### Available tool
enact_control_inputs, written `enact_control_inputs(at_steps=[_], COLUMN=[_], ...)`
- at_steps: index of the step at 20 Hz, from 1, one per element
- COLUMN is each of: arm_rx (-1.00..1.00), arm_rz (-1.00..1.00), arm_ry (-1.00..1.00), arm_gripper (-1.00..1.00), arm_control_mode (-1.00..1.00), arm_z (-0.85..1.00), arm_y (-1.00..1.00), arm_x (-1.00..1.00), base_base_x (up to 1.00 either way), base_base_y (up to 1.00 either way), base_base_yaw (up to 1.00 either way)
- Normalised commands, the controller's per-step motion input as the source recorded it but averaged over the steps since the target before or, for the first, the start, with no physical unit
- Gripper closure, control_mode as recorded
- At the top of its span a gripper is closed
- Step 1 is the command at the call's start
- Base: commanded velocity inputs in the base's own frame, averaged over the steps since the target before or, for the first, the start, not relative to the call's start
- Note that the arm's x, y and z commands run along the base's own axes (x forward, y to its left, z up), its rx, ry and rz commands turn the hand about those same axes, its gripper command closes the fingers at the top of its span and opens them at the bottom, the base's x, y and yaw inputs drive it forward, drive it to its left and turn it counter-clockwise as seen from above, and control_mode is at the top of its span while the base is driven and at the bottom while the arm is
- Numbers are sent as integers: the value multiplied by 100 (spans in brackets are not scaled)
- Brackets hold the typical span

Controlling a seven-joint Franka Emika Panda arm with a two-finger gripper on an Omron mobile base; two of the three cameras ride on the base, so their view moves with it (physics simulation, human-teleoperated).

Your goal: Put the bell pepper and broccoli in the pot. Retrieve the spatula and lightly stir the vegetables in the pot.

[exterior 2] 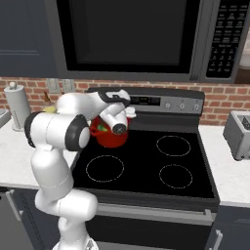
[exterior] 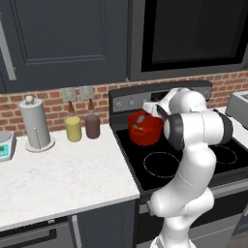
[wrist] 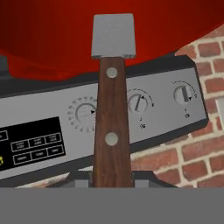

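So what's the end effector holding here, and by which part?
The spatula, gripped at the lower end of its brown wooden handle, its grey blade pointing toward the red pot.

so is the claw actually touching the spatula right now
Touching. In the hand view the spatula's brown handle runs straight down between the claw's fingertips, with no gap at either side, its grey blade reaching into the red pot.

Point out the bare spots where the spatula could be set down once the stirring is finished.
Free: the white counter in front of the canisters, and the three unused burner rings. Crowded: the back-left burner, taken by the pot, with the spatula and arm over it.
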Motion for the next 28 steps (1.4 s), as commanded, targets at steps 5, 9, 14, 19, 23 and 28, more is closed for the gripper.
enact_control_inputs(at_steps=[5,9,14,19,23,28], arm_rx=[1,0,0,0,0,0], arm_rz=[-4,-10,-12,-10,-7,-3], arm_ry=[2,14,22,15,11,10], arm_gripper=[100,100,100,100,100,100], arm_control_mode=[-100,-100,-100,-100,-100,-100], arm_z=[20,0,0,0,0,-8], arm_y=[0,0,0,0,0,1], arm_x=[0,-1,-10,-19,-7,-1], base_base_x=[0,0,0,0,0,0], base_base_y=[0,0,0,0,0,0], base_base_yaw=[0,0,0,0,0,0])
